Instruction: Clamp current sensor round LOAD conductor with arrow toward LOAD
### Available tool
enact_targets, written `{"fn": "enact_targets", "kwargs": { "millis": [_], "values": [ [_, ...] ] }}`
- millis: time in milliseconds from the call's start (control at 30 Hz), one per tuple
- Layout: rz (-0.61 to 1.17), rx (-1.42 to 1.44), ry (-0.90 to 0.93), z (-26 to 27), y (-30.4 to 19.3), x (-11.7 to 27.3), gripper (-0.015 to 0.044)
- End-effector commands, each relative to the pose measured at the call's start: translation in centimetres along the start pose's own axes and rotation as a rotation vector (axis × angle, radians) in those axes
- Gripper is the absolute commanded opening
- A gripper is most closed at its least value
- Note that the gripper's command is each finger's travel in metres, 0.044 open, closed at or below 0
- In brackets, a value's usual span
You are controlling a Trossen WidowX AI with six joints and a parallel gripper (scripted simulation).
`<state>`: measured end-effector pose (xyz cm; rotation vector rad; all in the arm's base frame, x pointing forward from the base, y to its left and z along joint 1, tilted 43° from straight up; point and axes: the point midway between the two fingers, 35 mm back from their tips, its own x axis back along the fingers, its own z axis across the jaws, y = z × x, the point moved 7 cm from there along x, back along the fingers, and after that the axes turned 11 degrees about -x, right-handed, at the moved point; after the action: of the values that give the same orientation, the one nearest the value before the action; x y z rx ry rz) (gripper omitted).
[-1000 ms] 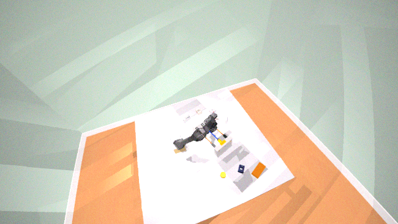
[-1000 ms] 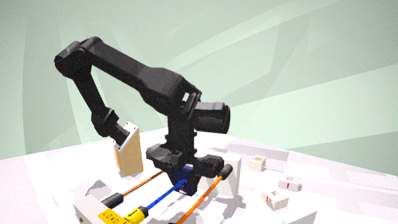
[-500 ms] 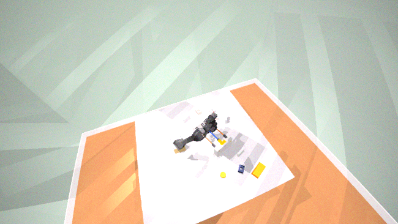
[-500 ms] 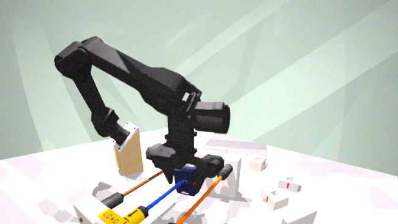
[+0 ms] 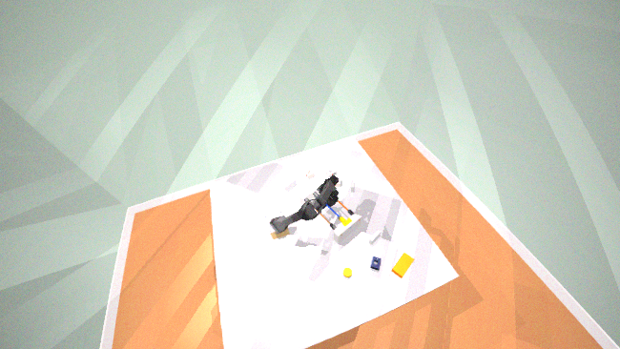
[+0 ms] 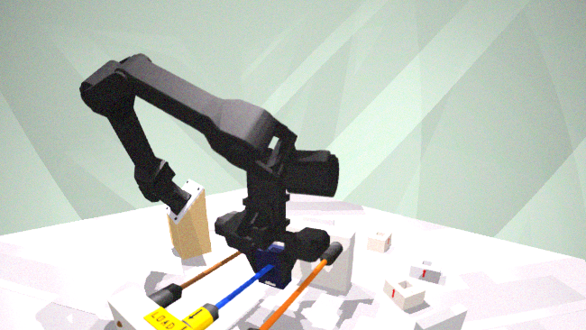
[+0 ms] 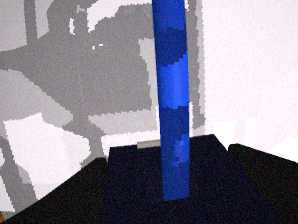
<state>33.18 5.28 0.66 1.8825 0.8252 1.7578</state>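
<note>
The dark blue sensor (image 6: 281, 276) (image 7: 135, 175) sits round the blue conductor (image 6: 243, 286) (image 7: 174, 85), its halves together. My gripper (image 6: 273, 261) (image 7: 169, 161) points down and is shut on the sensor, one finger against each side. The blue conductor runs from the sensor to a yellow tag with a black arrow (image 6: 198, 316), beside the yellow LOAD marker (image 6: 163, 319) (image 5: 345, 221). The sensor's arrow cannot be made out in any view, and whether its latch is engaged cannot be seen.
A brown conductor (image 6: 209, 271) and an orange conductor (image 6: 293, 299) run on either side. A white end wall (image 6: 347, 266) stands behind. Pale blocks (image 6: 379, 242) (image 6: 404, 295) lie to the right. A yellow box (image 5: 403, 265), a dark blue block (image 5: 376, 263) and a yellow disc (image 5: 347, 273) lie farther off.
</note>
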Motion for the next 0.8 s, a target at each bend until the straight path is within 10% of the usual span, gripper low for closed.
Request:
{"fn": "enact_targets", "kwargs": {
  "millis": [0, 333, 767],
  "values": [
    [0.000, 0.000, 0.000, 0.01, -0.01, 0.00, 0.0130],
    [0.001, -0.001, 0.002, 0.00, 0.00, 0.13, 0.0005],
    [-0.001, 0.002, -0.002, -0.05, 0.03, 0.04, 0.0000]
  ]
}}
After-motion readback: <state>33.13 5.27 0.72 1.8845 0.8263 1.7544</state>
